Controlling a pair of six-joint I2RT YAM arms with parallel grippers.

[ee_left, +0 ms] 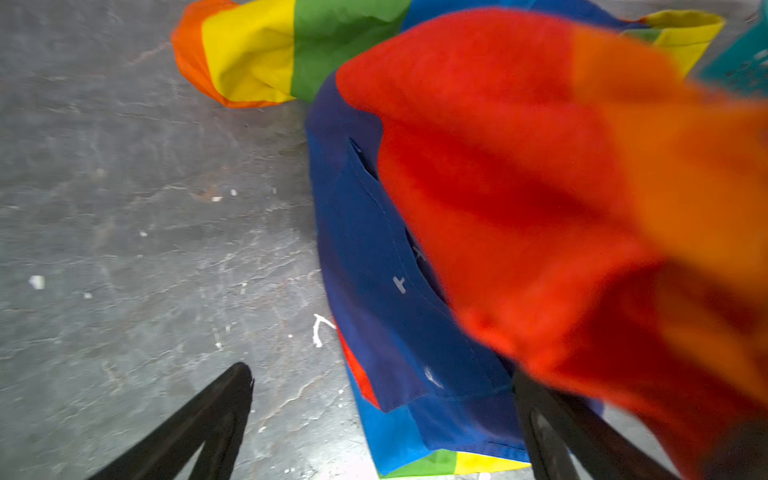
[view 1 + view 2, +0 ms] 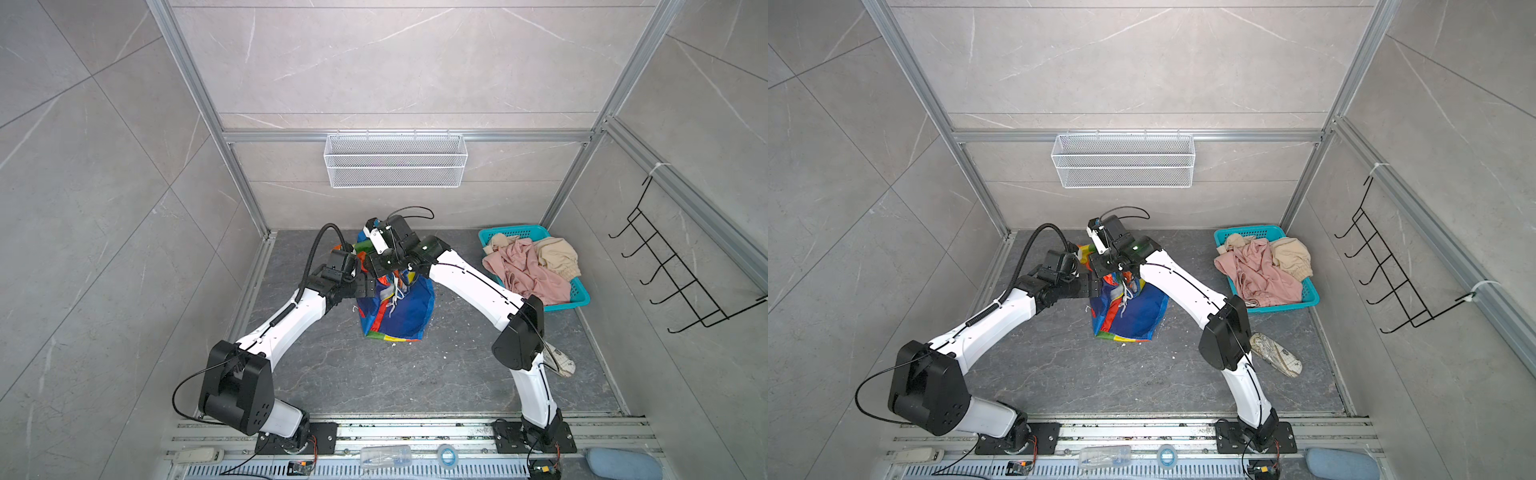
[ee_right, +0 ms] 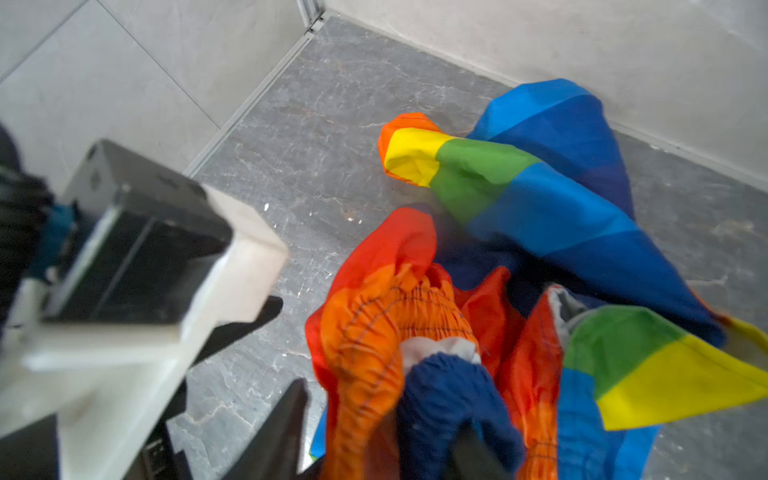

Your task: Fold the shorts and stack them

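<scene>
**Rainbow shorts [image 2: 399, 316] lie crumpled at centre frame on the grey floor [image 2: 374, 374].**
In both top views their long axis runs top to bottom, with striped leg ends at each extreme and the gathered waistband bunched between. The left gripper [image 1: 382, 374] gapes wide beside the cloth. The right gripper [image 3: 382, 411] stands parted around the waistband.
</scene>
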